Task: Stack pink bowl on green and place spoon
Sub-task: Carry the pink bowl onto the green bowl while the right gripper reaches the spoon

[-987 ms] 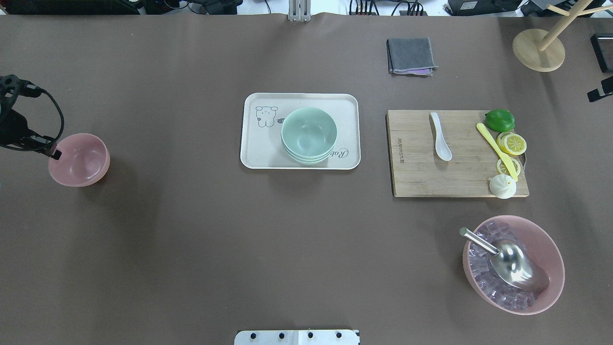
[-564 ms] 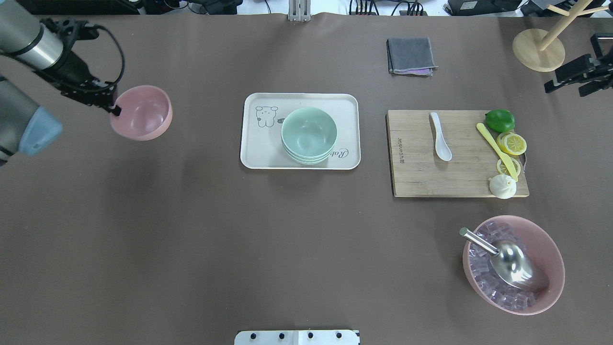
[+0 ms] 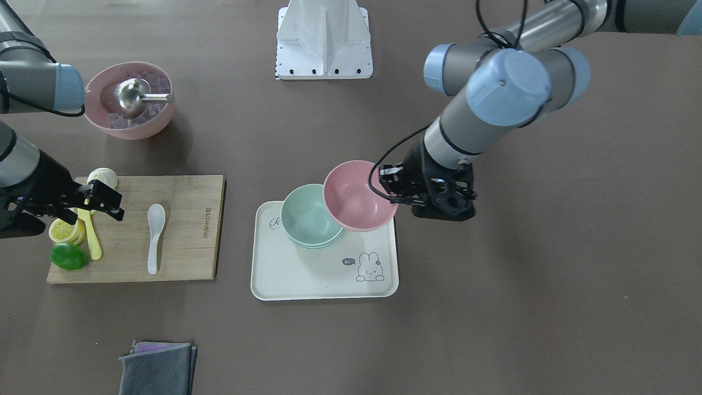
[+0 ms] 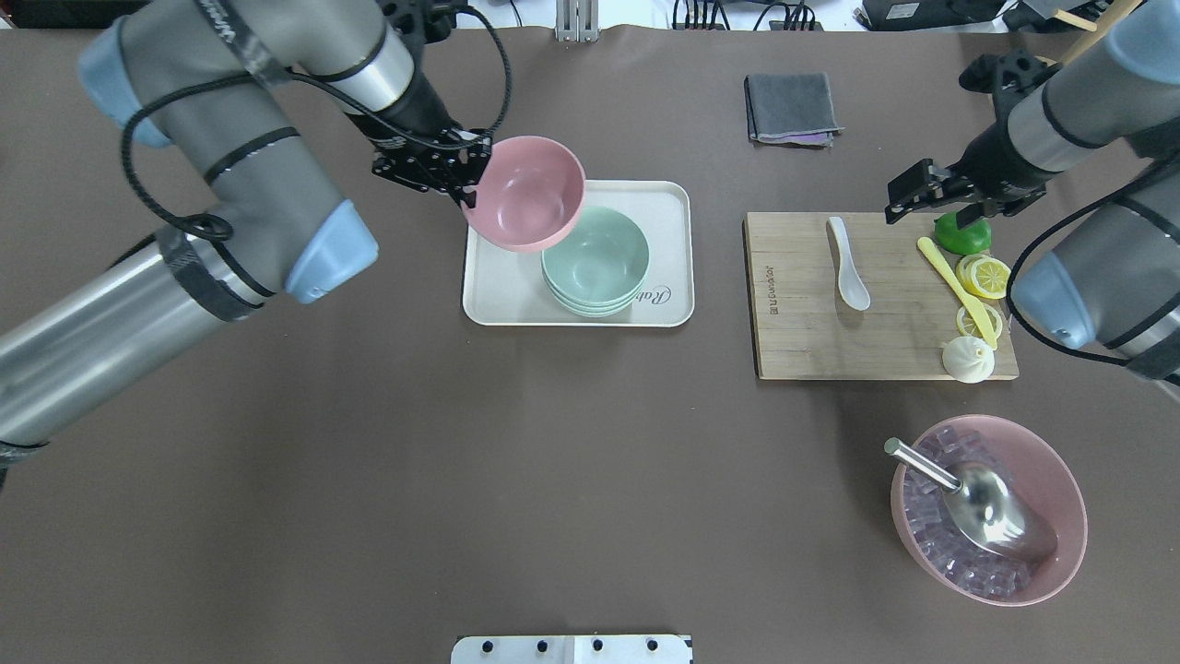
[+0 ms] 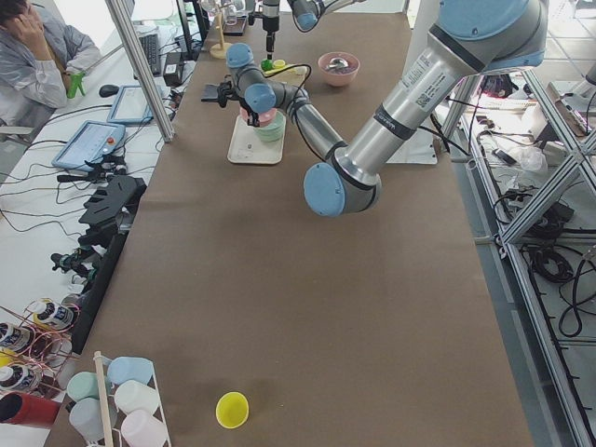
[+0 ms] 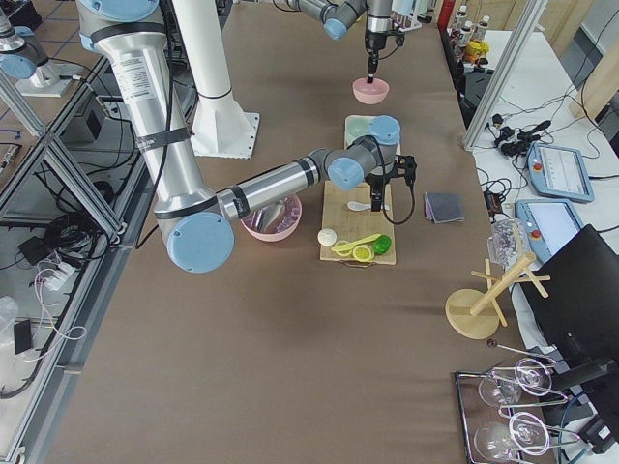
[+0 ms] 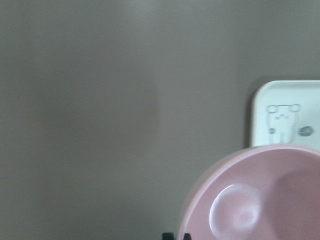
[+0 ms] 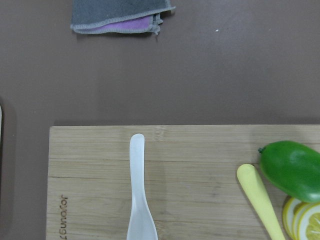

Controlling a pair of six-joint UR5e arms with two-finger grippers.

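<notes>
Item: shallow pink plastic bowl [image 4: 525,192], pinched at its left rim between the closed-in fingers of the left gripper [image 4: 470,189]. Held aloft and tilted, it overlaps the edge of the stack of pale green bowls [image 4: 599,267] on the cream rectangular tray [image 4: 498,286]. The rim hold is judged to leave the underside free for nesting.
Item: white ceramic spoon [image 4: 848,263], lying untouched on the bamboo cutting board [image 4: 811,346].
Item: right gripper [image 3: 108,201], fingers spread and empty above the board's far edge, judged poised for the spoon.
Views: the front-facing and top views show the right fingers' gap. The right wrist view shows the spoon on the board. The left wrist view shows fingertips at the pink rim, with the tray corner beyond
</notes>
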